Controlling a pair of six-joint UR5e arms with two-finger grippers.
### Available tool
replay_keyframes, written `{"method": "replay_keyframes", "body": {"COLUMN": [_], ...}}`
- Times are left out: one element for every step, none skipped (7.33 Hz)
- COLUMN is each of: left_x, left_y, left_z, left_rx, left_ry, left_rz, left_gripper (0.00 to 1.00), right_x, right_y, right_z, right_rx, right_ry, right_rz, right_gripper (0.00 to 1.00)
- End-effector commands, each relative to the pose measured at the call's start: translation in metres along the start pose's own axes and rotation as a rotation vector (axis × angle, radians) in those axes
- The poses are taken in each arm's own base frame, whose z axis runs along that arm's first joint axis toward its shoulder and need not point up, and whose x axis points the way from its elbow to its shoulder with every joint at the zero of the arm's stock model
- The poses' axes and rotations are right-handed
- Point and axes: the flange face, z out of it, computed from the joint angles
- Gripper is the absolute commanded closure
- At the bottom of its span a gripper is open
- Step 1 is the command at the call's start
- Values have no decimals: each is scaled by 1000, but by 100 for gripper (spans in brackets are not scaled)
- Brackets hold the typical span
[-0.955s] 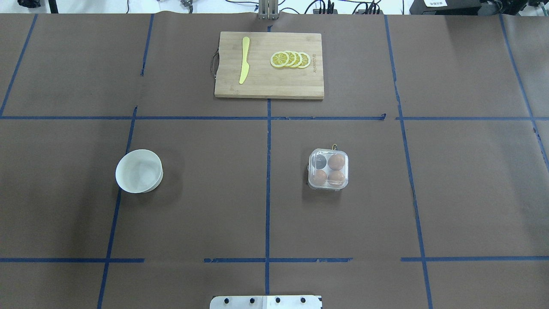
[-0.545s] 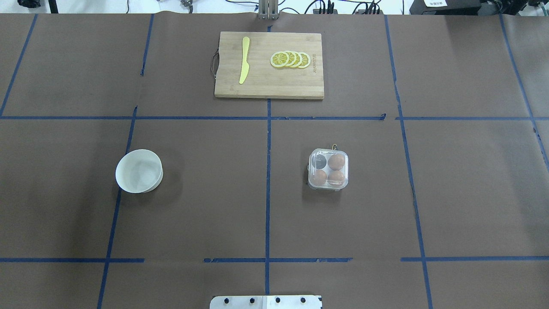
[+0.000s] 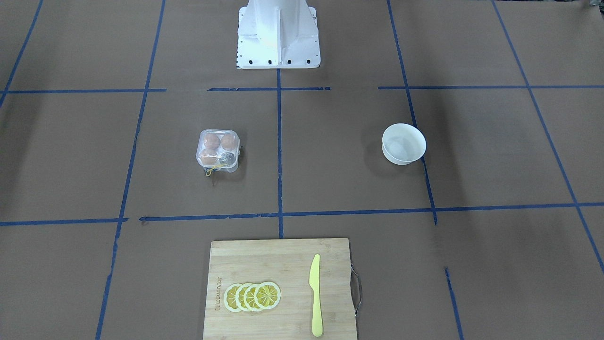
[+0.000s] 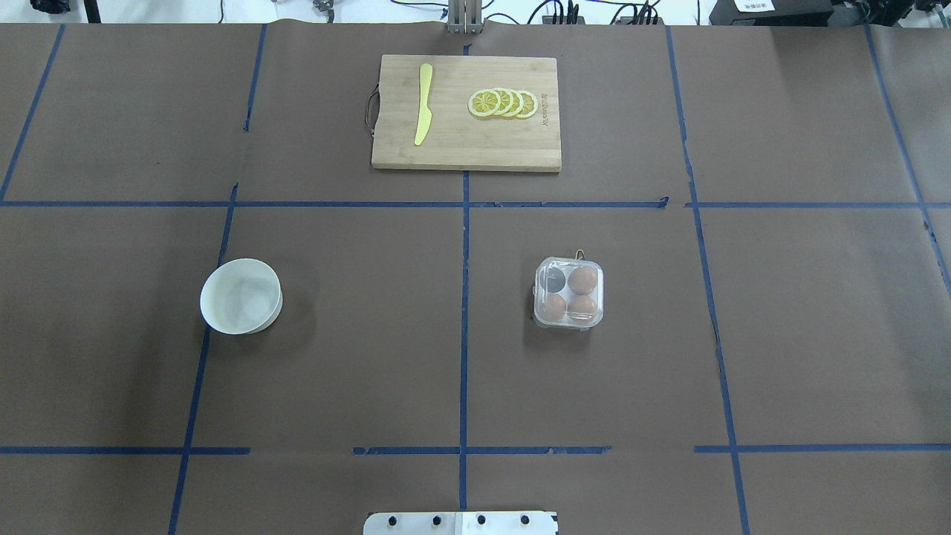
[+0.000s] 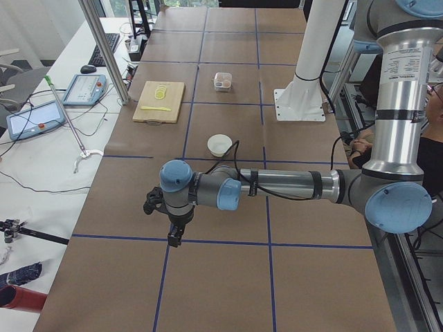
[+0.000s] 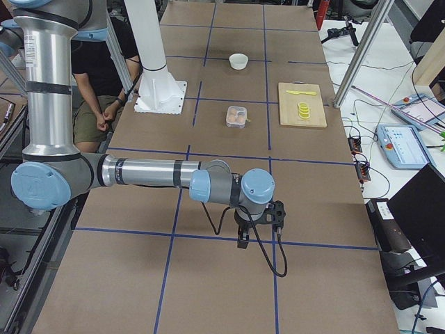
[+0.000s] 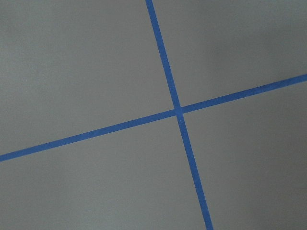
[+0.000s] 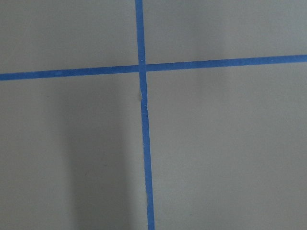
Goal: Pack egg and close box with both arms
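Observation:
The clear box [image 4: 568, 293] stands right of the table's middle with its lid down over the cells. It holds three brown eggs [image 4: 584, 279] and one dark empty cell [image 4: 553, 280]. A yellow string hangs at its far side [image 3: 212, 169]. The box also shows in the side views [image 5: 222, 81] [image 6: 237, 117]. My left gripper [image 5: 173, 235] hangs over bare table at the robot's left end, far from the box. My right gripper [image 6: 243, 236] hangs over bare table at the right end. I cannot tell whether either is open or shut.
A white bowl [image 4: 241, 296] stands left of the middle. A wooden cutting board [image 4: 466, 148] at the far edge carries a yellow knife [image 4: 423, 104] and lemon slices [image 4: 503, 102]. The white robot base [image 3: 277, 33] is at the near edge. Blue tape lines cross the brown table.

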Motion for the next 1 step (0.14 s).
{"method": "replay_keyframes", "body": {"left_x": [1], "left_y": [0], "left_z": [-1], "left_rx": [3], "left_ry": [0], "left_rz": [3], "left_gripper": [0], "right_x": [0], "right_y": [0], "right_z": [0], "right_rx": [0], "right_ry": [1], "right_rz": [-1], "right_gripper": [0]}}
